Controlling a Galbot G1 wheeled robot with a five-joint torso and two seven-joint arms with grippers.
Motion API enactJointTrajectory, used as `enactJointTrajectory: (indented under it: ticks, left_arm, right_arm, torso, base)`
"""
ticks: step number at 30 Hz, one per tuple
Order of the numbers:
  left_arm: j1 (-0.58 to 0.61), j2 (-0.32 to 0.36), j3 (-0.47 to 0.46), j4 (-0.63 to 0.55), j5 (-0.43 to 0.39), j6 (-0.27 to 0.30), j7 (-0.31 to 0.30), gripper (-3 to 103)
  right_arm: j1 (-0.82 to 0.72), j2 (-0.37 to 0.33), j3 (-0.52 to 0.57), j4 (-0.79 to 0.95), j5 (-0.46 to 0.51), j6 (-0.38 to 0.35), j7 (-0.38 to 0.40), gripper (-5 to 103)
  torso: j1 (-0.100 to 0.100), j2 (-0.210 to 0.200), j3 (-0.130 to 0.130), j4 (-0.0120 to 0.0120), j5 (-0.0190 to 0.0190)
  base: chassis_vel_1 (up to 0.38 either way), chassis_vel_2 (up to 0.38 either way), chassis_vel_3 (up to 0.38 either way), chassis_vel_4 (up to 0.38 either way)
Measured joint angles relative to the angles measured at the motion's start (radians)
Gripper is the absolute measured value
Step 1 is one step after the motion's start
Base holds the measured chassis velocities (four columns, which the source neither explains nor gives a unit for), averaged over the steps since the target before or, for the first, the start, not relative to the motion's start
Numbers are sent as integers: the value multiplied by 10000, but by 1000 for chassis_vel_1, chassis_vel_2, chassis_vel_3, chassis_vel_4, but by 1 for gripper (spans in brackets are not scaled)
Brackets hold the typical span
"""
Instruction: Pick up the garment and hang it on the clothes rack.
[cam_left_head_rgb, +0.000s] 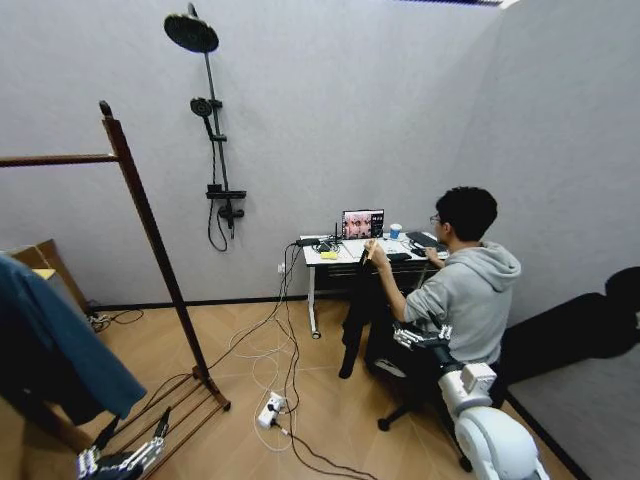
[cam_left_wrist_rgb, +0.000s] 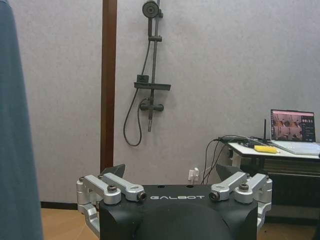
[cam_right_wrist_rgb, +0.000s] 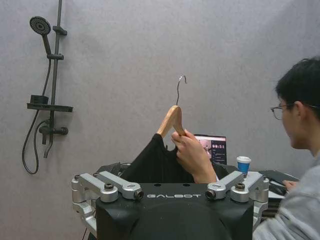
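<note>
Right claw: low at the right of the head view, in front of the seated person; fingers spread, nothing between them. In the right wrist view this claw points toward the garment, which hangs just beyond it, apart from the fingers. The garment is black cloth on a light wooden hanger with a metal hook. A person's hand grips the hanger by one arm and holds it up in the air above the worktop. In the head view the hanger appears small, and the cloth hangs down below it.

Left claw: low at the bottom left of the head view, near the foot of the clothes rack; fingers spread and empty. The left wrist view shows this claw facing one upright rack post, with a teal-blue shirt at the edge. The head view shows that shirt draped at the left, below the rack's horizontal bar. A shower fitting is mounted on the far wall.
</note>
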Motion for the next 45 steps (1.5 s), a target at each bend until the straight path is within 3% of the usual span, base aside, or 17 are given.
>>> enactJointTrajectory:
  ticks: [5, 7, 11, 36, 41, 44, 45]
  left_arm:
    - [0, 0, 0, 0, 0, 0, 0, 100]
    - [-1, 0, 0, -1, 0, 0, -1, 100]
    - [-1, 0, 0, 0, 0, 0, -1, 100]
    - [1, 0, 0, -1, 0, 0, 0, 100]
    - [1, 0, 0, 0, 0, 0, 0, 100]
    - [0, 0, 0, -1, 0, 0, 0, 100]
    - [0, 0, 0, -1, 0, 0, 0, 100]
  right_arm:
    - [193, 6, -191, 33, 43, -239, 50, 100]
    - [514, -24, -213, 193, 251, -795, 302, 100]
    - [1246, -244, -296, -79, 677, -1082, 702, 100]
    - [4327, -1861, -824, -3061, 1997, -1176, 527, 103]
    - [4503, -1901, -912, -3246, 2049, -1196, 446, 90]
    - [4569, -1954, -925, -3293, 2135, -1247, 406, 73]
    - [4569, -1954, -925, -3293, 2135, -1247, 406, 73]
  torso:
    - [1, -1, 1, -4, 4]
    - [11, -5, 3, -2, 2]
    - [10, -5, 3, -1, 0]
    - [1, 0, 0, -3, 1]
    - [1, -1, 1, -1, 2]
    - [0, -1, 1, -2, 2]
    - [0, -1, 1, -2, 2]
  base:
    - [-277, 264, 259, -268]
    - [-206, 233, 160, -196]
    - [-116, 107, 70, -82]
    - [16, -10, -13, 15]
    - [0, 0, 0, 0]
    - [0, 0, 0, 0]
    - [0, 0, 0, 0]
